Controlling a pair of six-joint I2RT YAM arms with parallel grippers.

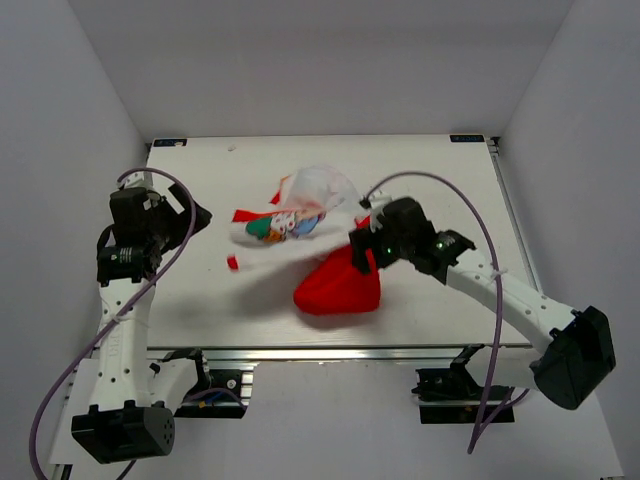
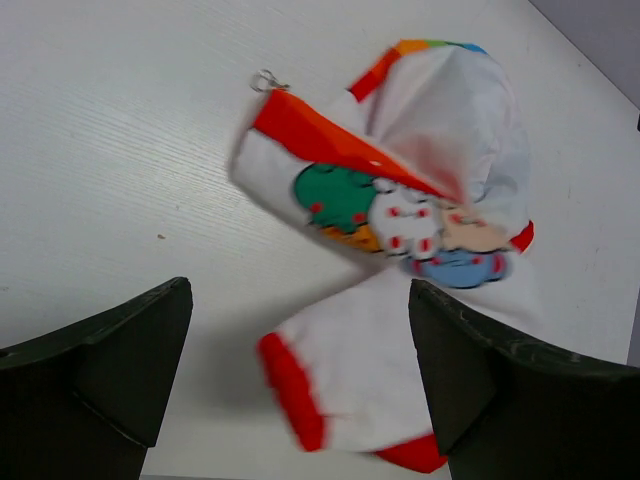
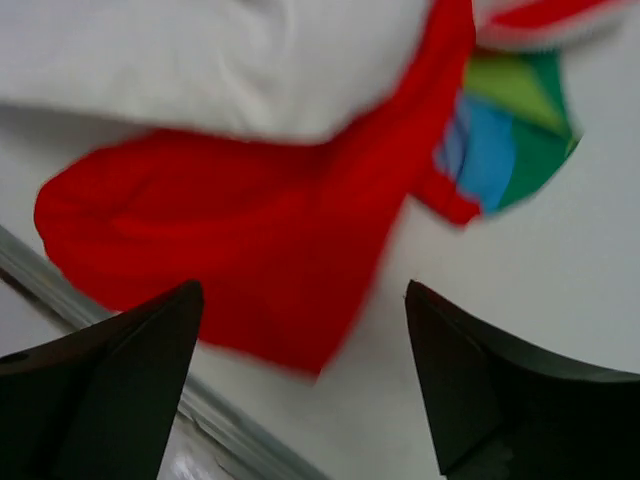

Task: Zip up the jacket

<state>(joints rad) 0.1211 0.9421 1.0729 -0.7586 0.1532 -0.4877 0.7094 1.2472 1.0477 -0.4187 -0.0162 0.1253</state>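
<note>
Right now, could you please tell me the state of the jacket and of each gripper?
jacket: crumpled in a heap, not laid flat.
left gripper: open, holding nothing.
right gripper: open, holding nothing.

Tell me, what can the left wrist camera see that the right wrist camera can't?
Only the left wrist view shows the cartoon print, a small metal ring and a red cuff. Only the right wrist view shows the red hood and a metal rail. Both show the jacket, the table and an open claw: the left claw or the right claw.
</note>
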